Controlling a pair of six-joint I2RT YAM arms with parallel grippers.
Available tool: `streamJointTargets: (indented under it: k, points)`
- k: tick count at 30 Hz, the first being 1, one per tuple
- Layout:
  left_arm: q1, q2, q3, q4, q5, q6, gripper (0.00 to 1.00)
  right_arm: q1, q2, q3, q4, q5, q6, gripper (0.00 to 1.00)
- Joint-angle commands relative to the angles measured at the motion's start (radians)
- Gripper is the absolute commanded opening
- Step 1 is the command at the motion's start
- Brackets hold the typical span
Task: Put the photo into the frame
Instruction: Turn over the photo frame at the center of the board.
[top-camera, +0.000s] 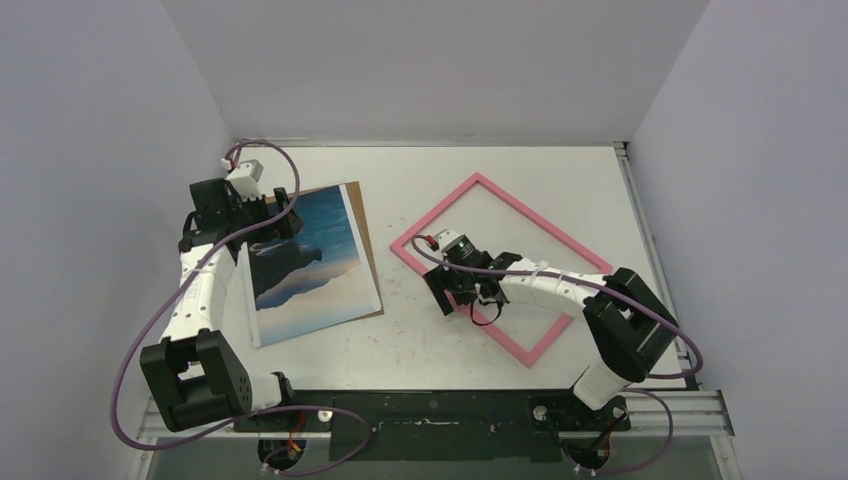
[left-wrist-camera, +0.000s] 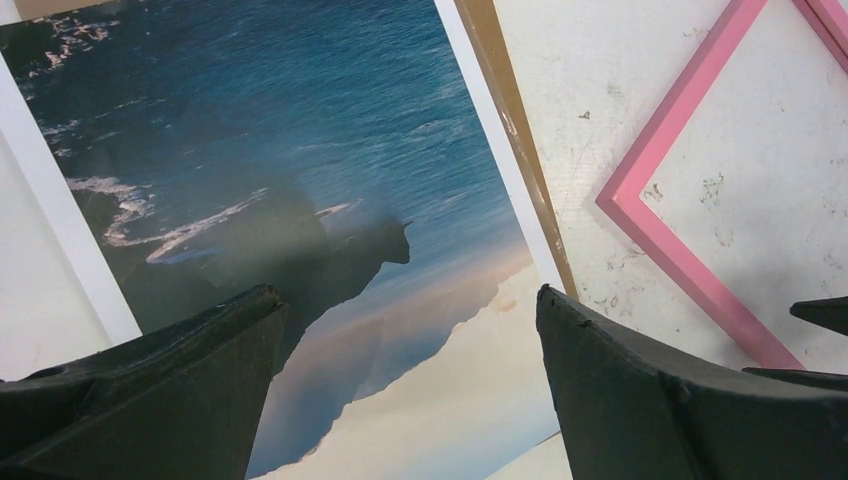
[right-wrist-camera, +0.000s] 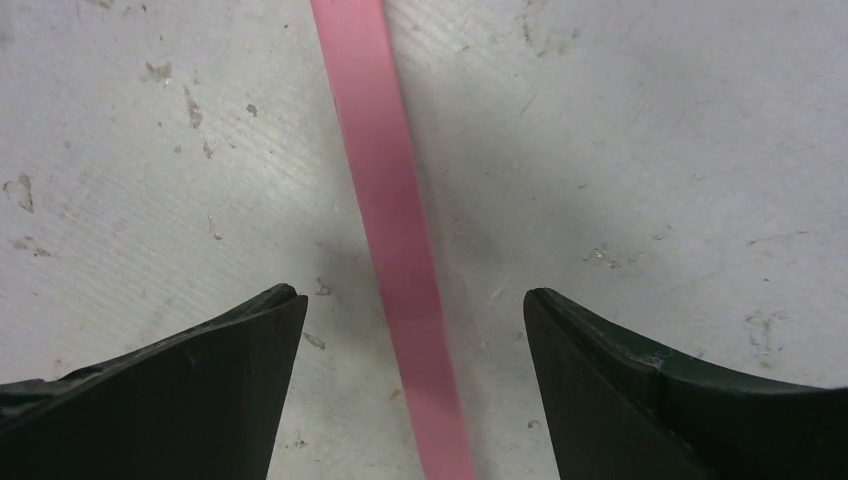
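Photo (top-camera: 305, 265) and frame (left-wrist-camera: 684, 100), one each

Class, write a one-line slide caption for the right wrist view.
Right gripper, jaws open, poised above one pink rail of the frame on the scuffed white table.

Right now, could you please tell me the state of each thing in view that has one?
frame: lying flat, pink side up, empty.
backing board: lying flat, mostly covered.
photo: flat, picture side up, on the backing board, outside the frame.
left fingers: open, above the photo, holding nothing.
right fingers: open, astride one frame rail, not gripping it.
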Motion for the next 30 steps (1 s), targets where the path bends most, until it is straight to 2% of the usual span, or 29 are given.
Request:
streamJointTargets:
  k: [1, 4, 8, 14, 16, 23, 27, 30]
  points:
    - [-0.010, -0.009, 0.041, -0.023, 0.035, 0.028, 0.96, 0.014, 0.007, -0.027, 0.058, -0.016, 0.026, 0.80]
    - [-0.017, -0.008, 0.048, -0.041, 0.021, 0.037, 0.96, 0.016, 0.024, -0.039, 0.078, -0.004, 0.035, 0.70]
    - [-0.023, -0.003, 0.064, -0.065, 0.007, 0.041, 0.96, 0.017, 0.056, -0.045, 0.094, 0.014, 0.047, 0.51]
    - [-0.026, -0.002, 0.068, -0.094, 0.035, 0.067, 0.96, 0.027, 0.085, -0.004, 0.067, 0.104, 0.050, 0.08]
    - [-0.038, -0.004, 0.062, -0.112, 0.067, 0.101, 0.96, 0.030, 0.077, 0.042, 0.042, 0.124, 0.042, 0.05]
    - [-0.105, -0.051, 0.065, -0.170, 0.173, 0.332, 0.96, 0.030, 0.036, 0.280, -0.090, 0.091, 0.008, 0.05]
    - [-0.106, -0.150, 0.016, -0.076, 0.263, 0.424, 0.96, 0.029, 0.051, 0.439, -0.179, -0.002, 0.014, 0.05]
    - [-0.107, -0.245, -0.031, -0.001, 0.312, 0.580, 0.96, 0.030, 0.076, 0.543, -0.237, -0.082, 0.032, 0.05]
